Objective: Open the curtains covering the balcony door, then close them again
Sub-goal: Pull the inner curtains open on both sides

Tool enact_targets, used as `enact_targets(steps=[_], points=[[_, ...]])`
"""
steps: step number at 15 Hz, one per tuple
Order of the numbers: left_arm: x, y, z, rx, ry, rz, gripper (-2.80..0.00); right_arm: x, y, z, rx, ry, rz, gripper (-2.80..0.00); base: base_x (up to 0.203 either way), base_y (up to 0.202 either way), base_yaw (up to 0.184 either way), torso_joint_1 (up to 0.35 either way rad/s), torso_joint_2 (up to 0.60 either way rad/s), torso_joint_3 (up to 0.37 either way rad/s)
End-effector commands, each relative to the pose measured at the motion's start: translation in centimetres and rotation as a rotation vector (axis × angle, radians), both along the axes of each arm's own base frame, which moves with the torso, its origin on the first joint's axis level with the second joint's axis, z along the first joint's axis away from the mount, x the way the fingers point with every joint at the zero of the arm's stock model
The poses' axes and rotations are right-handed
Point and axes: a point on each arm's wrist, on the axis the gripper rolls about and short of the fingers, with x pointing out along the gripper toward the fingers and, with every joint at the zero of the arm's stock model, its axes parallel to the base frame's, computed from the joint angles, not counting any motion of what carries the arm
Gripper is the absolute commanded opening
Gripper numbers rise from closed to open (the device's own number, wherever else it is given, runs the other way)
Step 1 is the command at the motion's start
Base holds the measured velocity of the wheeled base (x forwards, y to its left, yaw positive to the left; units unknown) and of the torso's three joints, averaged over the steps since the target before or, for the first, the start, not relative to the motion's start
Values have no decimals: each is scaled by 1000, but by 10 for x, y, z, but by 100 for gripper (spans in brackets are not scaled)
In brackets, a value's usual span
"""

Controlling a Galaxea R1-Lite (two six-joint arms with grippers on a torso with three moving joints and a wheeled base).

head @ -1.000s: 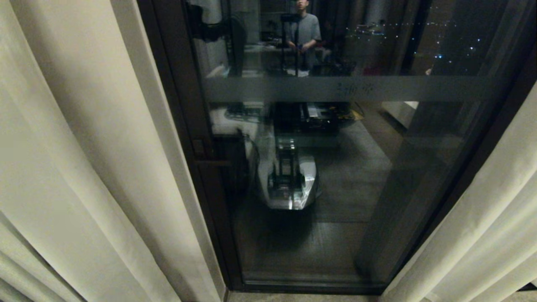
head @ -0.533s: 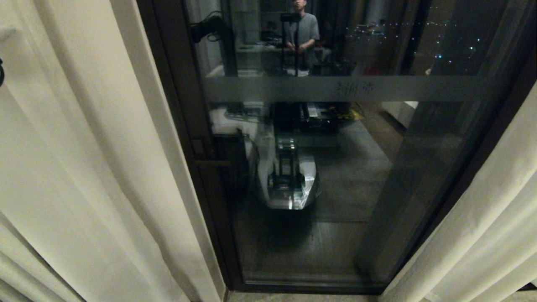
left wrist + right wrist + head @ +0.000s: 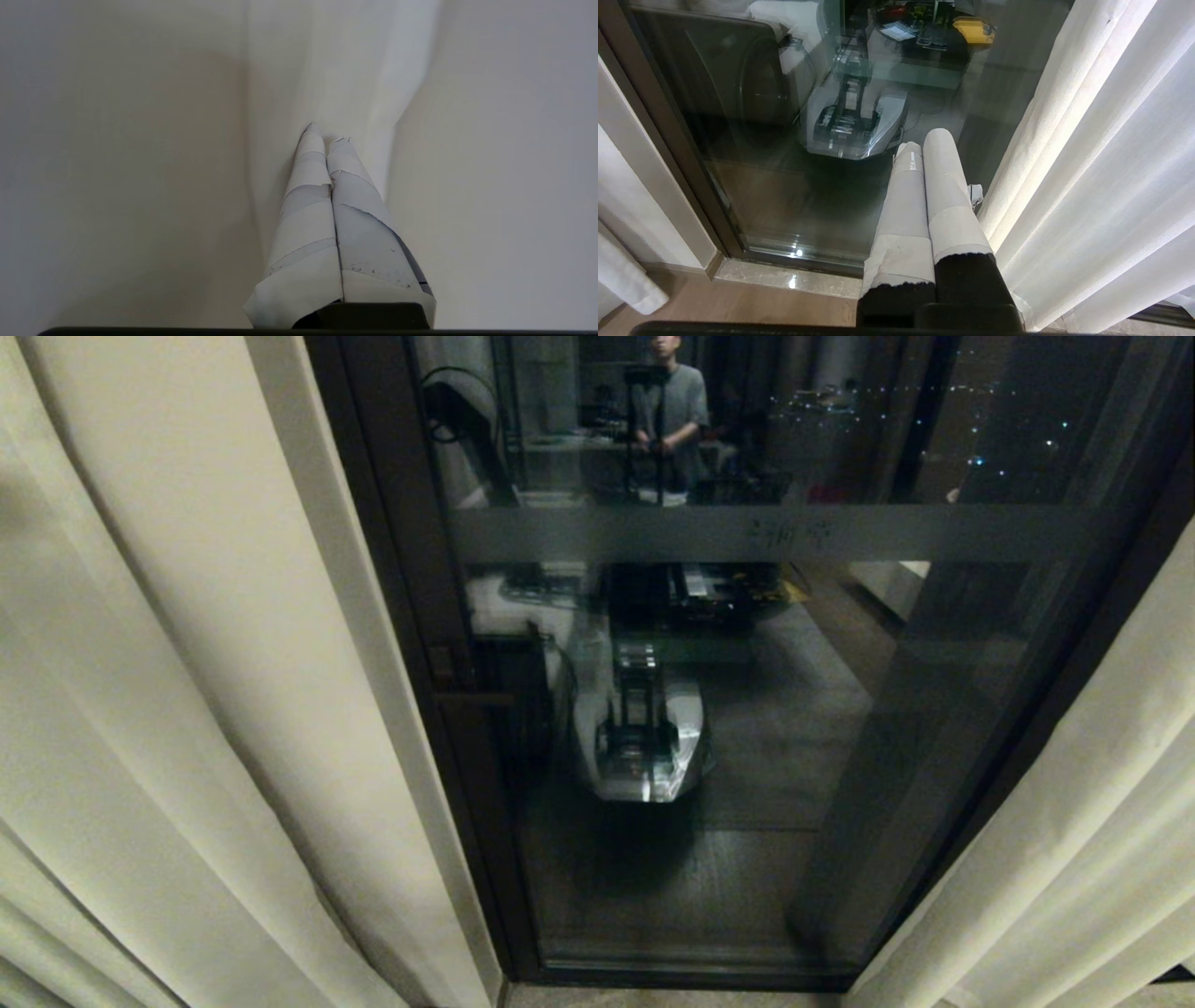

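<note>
The curtains hang parted: a cream panel point(image 3: 187, 616) on the left and another point(image 3: 1074, 859) on the right. Between them the dark-framed glass balcony door point(image 3: 747, 728) is uncovered, with a frosted band point(image 3: 887, 532) across it. Neither gripper shows in the head view. In the left wrist view my left gripper point(image 3: 327, 133) is shut, its taped fingertips poked into a fold of curtain fabric point(image 3: 140, 163), with nothing pinched between them. My right gripper point(image 3: 924, 140) is shut and empty, parked low in front of the door glass point(image 3: 761, 177), just beside the right curtain point(image 3: 1101, 163).
The glass mirrors my own base point(image 3: 644, 747) and a person point(image 3: 667, 411) standing behind me. A pale stone sill point(image 3: 784, 280) runs along the door's foot, with wooden floor in front. A strip of pale wall lies between the dark door frame point(image 3: 392, 569) and the left curtain.
The left arm's reflection in the glass has swung. The folds of the left curtain have shifted. The right arm and the head view have stayed still.
</note>
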Motion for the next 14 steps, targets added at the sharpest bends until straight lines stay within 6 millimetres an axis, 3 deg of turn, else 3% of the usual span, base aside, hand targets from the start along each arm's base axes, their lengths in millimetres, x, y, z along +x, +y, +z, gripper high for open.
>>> enact_targets(steps=[1, 8, 14], points=[[11, 29, -19, -20, 20, 34, -280, 0, 0, 0, -1, 2, 1, -280, 0, 0, 0, 0, 0, 0], [22, 82, -48, -28, 24, 107, -280, 0, 0, 0, -1, 2, 1, -280, 0, 0, 0, 0, 0, 0], [17, 107, -64, -41, 35, 152, -280, 0, 0, 0, -1, 2, 1, -280, 0, 0, 0, 0, 0, 0]])
